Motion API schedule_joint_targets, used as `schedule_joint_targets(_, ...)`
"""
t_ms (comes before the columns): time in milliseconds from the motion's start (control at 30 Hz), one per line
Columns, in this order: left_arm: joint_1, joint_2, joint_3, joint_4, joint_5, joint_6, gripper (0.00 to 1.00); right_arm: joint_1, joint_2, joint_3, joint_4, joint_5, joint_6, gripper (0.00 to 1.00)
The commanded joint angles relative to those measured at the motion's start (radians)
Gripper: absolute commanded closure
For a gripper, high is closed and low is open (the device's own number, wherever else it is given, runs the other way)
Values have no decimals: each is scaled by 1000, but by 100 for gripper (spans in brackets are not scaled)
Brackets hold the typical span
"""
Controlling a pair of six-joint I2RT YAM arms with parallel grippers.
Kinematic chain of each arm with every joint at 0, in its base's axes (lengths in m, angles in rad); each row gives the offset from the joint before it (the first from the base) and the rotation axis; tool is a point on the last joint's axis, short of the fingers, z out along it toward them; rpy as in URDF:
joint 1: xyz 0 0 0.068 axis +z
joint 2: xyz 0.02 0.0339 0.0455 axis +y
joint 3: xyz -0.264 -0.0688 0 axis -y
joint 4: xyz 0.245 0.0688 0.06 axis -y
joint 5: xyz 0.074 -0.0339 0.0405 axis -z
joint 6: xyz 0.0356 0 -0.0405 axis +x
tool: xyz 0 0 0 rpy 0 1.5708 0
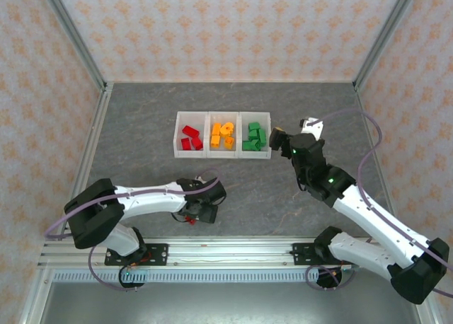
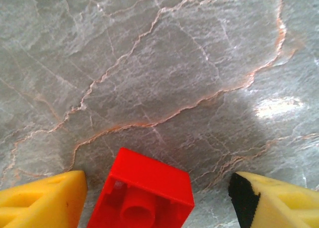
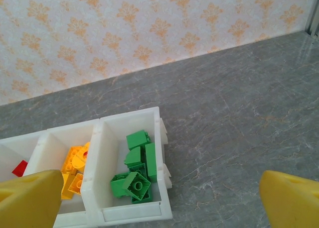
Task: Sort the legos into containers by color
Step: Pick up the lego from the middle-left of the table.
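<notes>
Left gripper (image 2: 157,188) hangs low over the grey table (image 1: 141,126), jaws spread wide either side of the one loose red brick (image 2: 144,193), which lies cornerwise to them and nearer one finger. Beyond, the three joined bins (image 1: 208,115) hold red, orange and green bricks. The right gripper (image 3: 159,188) hovers by the green end, jaws wide and empty; the left arm looks better placed.

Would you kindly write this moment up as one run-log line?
left claw: open, straddling red brick on table | right claw: open, empty, near green bin | bins: red, orange, green sorted
</notes>
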Motion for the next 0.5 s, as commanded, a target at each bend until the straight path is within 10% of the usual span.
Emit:
schedule_joint_targets(0,-12,-9,-48,-29,12,-35,27,-4,-4,-15,-3,23,20,0)
schedule_joint_targets(467,-12,-112,-123,20,40,-129,43,-4,-3,-19,-3,21,27,0)
